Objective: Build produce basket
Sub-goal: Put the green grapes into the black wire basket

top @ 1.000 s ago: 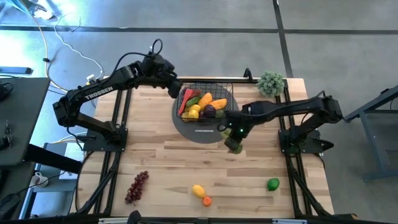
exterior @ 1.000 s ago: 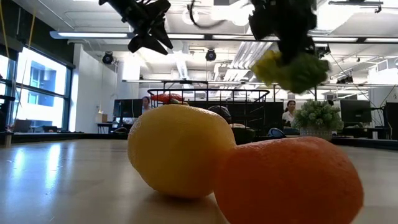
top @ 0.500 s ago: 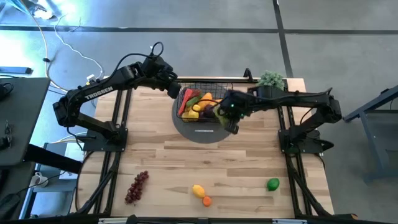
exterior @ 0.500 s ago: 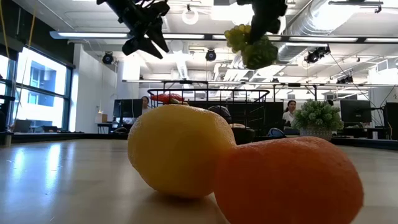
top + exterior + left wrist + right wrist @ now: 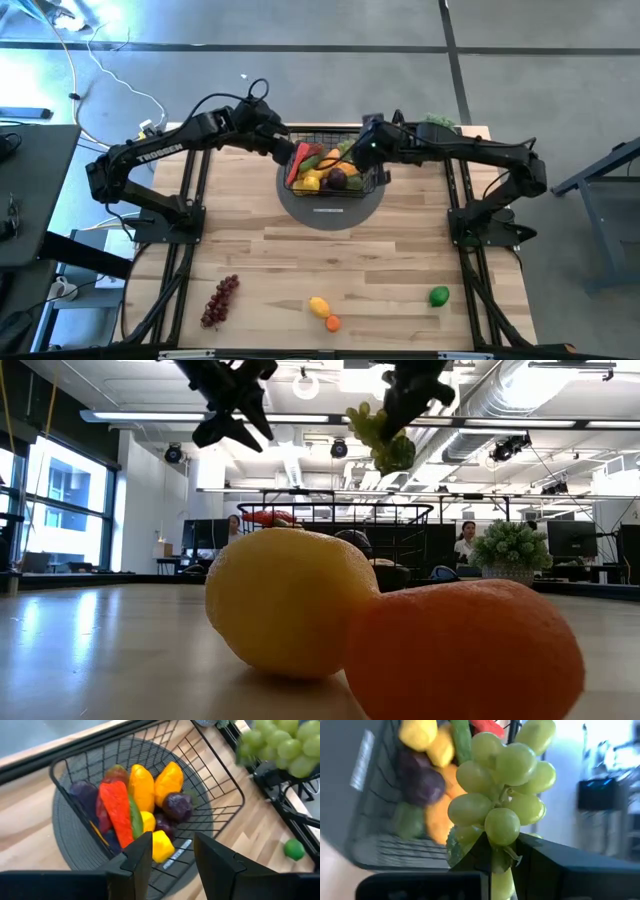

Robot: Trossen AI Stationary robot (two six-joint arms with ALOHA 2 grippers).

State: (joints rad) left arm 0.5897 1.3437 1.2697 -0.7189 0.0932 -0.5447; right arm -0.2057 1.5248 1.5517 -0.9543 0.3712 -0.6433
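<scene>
item: green grapes (image 5: 502, 812), pinched in my right gripper (image 5: 492, 865) above the basket (image 5: 372, 180), positioned for dropping in; left gripper (image 5: 171, 851) spread beside basket, waiting.

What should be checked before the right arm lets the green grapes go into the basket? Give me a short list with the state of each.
1. Grip: the right gripper is shut on the green grapes at the stem end: ok.
2. Position: in the high view the right gripper is over the right part of the basket: ok.
3. Height: in the low view the grapes hang well above the basket rim: ok, though a lower release may be gentler.
4. Room inside: produce fills the basket's middle and left; the right side looks freer: ok.
5. Left gripper: open, at the basket's left edge, apart from the grapes: ok.
6. Exact landing spot under the grapes: cannot tell.
</scene>
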